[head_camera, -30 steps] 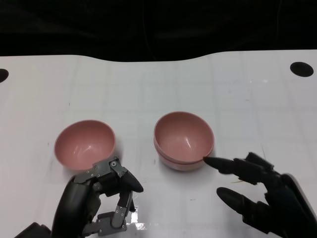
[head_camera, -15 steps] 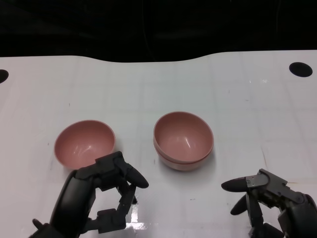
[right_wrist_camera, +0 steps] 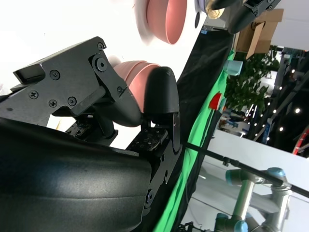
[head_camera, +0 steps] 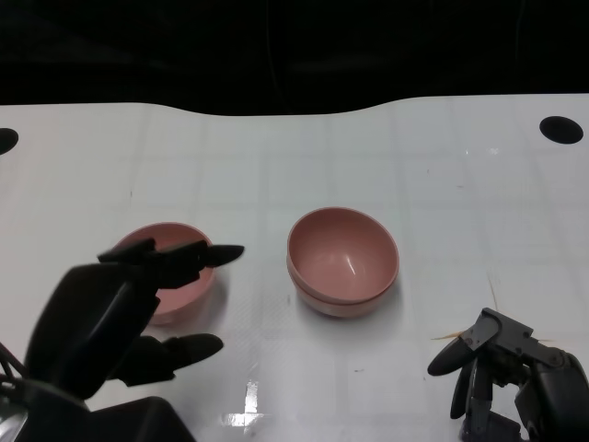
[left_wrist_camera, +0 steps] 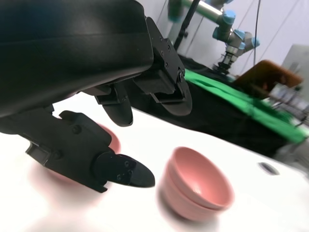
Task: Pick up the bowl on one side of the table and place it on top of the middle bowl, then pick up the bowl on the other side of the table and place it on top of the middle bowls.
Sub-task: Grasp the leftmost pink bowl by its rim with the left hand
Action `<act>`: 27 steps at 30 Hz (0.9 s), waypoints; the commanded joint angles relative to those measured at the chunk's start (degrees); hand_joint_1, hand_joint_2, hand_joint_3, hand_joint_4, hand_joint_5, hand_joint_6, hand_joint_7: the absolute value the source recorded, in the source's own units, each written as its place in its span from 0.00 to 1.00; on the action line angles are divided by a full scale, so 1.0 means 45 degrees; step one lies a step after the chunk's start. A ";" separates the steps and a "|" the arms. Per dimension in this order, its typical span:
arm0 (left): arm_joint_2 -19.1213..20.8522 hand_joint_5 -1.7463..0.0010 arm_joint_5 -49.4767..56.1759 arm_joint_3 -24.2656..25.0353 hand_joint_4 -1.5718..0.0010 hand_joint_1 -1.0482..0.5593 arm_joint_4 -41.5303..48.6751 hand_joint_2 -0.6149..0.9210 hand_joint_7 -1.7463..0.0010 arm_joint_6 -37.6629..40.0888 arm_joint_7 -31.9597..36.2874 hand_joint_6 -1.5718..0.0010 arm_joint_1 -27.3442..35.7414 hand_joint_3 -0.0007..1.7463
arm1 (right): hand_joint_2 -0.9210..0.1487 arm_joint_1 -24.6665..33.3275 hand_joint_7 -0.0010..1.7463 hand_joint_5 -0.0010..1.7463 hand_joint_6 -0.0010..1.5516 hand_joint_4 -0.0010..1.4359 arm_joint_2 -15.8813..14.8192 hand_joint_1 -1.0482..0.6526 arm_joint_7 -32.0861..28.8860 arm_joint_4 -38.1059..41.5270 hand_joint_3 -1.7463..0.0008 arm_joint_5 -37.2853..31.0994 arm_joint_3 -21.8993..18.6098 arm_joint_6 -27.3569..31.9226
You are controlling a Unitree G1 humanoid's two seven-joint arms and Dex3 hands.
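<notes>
A stack of two pink bowls [head_camera: 342,262] stands in the middle of the white table [head_camera: 442,184]. Left of it sits a single pink bowl [head_camera: 184,296], partly hidden by my left hand [head_camera: 120,313]. That hand hovers at the bowl's near side with its fingers [head_camera: 189,258] spread over the rim and nothing in it. The left wrist view shows the stack [left_wrist_camera: 195,183] beyond the spread fingers [left_wrist_camera: 164,82]. My right hand [head_camera: 506,378] is low at the table's near right, fingers curled in, holding nothing. Its wrist view shows the stack [right_wrist_camera: 128,70] and the far bowl [right_wrist_camera: 164,19].
Two black round holes [head_camera: 560,129] [head_camera: 5,140] mark the table's far corners. The table's back edge meets a dark background. Bare white surface lies right of the stack.
My left hand has risen and spread its fingers over the left bowl. My right hand has drawn back from the stack to the near right and curled its fingers.
</notes>
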 commanded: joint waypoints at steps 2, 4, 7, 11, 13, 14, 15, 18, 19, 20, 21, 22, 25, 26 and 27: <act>0.1024 0.73 0.2350 -0.0191 0.72 0.32 -0.0077 0.99 1.00 0.0697 0.0111 0.68 -0.0629 0.01 | 0.58 -0.0108 0.82 1.00 0.54 0.63 0.0126 0.59 0.0072 -0.0003 0.07 0.0038 -0.0176 0.0370; 0.1178 0.75 0.3000 -0.0416 0.72 0.30 0.0107 0.99 1.00 0.1054 -0.0003 0.69 -0.0913 0.00 | 0.58 -0.0131 0.82 1.00 0.53 0.63 0.0172 0.60 0.0106 -0.0048 0.08 0.0048 -0.0185 0.0453; 0.1376 0.76 0.3575 -0.0792 0.73 0.29 0.0662 0.99 1.00 0.1495 -0.0214 0.69 -0.1407 0.00 | 0.57 -0.0183 0.82 1.00 0.54 0.63 0.0261 0.61 0.0144 -0.0081 0.09 0.0064 -0.0184 0.0565; 0.1442 0.78 0.4332 -0.1459 0.73 0.29 0.1458 0.99 1.00 0.2344 -0.0735 0.70 -0.2130 0.00 | 0.58 -0.0238 0.81 1.00 0.54 0.63 0.0302 0.61 0.0173 -0.0020 0.09 0.0022 -0.0237 0.0533; 0.1398 0.82 0.4592 -0.1795 0.72 0.28 0.2009 1.00 1.00 0.2771 -0.0980 0.70 -0.2561 0.00 | 0.58 -0.0283 0.80 1.00 0.55 0.64 0.0317 0.61 0.0156 0.0011 0.09 -0.0036 -0.0267 0.0565; 0.1387 0.84 0.4669 -0.1955 0.70 0.28 0.2266 1.00 1.00 0.2973 -0.1131 0.71 -0.2756 0.00 | 0.58 -0.0296 0.80 1.00 0.55 0.64 0.0326 0.61 0.0145 0.0025 0.09 -0.0066 -0.0281 0.0569; 0.1371 0.85 0.4722 -0.2137 0.70 0.28 0.2627 1.00 1.00 0.3120 -0.1215 0.71 -0.2973 0.00 | 0.58 -0.0284 0.80 1.00 0.55 0.64 0.0337 0.61 0.0132 0.0009 0.09 -0.0103 -0.0288 0.0577; 0.1407 0.89 0.4809 -0.2706 0.66 0.28 0.3762 1.00 1.00 0.3295 -0.1147 0.70 -0.3556 0.00 | 0.59 -0.0255 0.80 1.00 0.55 0.63 0.0362 0.61 0.0188 -0.0015 0.09 -0.0067 -0.0299 0.0568; 0.1423 0.89 0.4829 -0.2869 0.64 0.27 0.4068 1.00 0.99 0.3303 -0.1040 0.70 -0.3683 0.00 | 0.59 -0.0236 0.80 1.00 0.55 0.63 0.0369 0.61 0.0220 -0.0030 0.09 -0.0022 -0.0299 0.0575; 0.1440 0.90 0.4831 -0.2982 0.64 0.27 0.4262 1.00 0.99 0.3316 -0.0953 0.70 -0.3766 0.00 | 0.59 -0.0222 0.80 1.00 0.55 0.63 0.0376 0.61 0.0241 -0.0042 0.09 0.0006 -0.0301 0.0582; 0.1393 0.90 0.4890 -0.3177 0.63 0.27 0.4607 1.00 0.99 0.3448 -0.1061 0.69 -0.3929 0.00 | 0.59 -0.0209 0.80 1.00 0.55 0.63 0.0382 0.61 0.0248 -0.0057 0.09 -0.0008 -0.0303 0.0584; 0.1362 0.91 0.4926 -0.3388 0.62 0.27 0.4983 1.00 1.00 0.3555 -0.1194 0.70 -0.4118 0.01 | 0.58 -0.0202 0.80 1.00 0.55 0.63 0.0386 0.61 0.0253 -0.0076 0.09 -0.0039 -0.0305 0.0591; 0.1370 0.92 0.5130 -0.4046 0.62 0.27 0.5785 1.00 1.00 0.3947 -0.1731 0.71 -0.4627 0.03 | 0.58 -0.0195 0.80 1.00 0.54 0.63 0.0417 0.61 0.0291 -0.0117 0.09 -0.0035 -0.0312 0.0616; 0.1357 0.92 0.5171 -0.4241 0.62 0.27 0.6062 1.00 1.00 0.4031 -0.1771 0.71 -0.4785 0.04 | 0.58 -0.0196 0.81 1.00 0.54 0.63 0.0421 0.61 0.0307 -0.0118 0.09 -0.0021 -0.0315 0.0610; 0.1333 0.92 0.5180 -0.4433 0.60 0.27 0.6348 1.00 0.99 0.4119 -0.1881 0.70 -0.4959 0.04 | 0.58 -0.0200 0.81 1.00 0.54 0.63 0.0418 0.61 0.0309 -0.0127 0.09 -0.0052 -0.0318 0.0628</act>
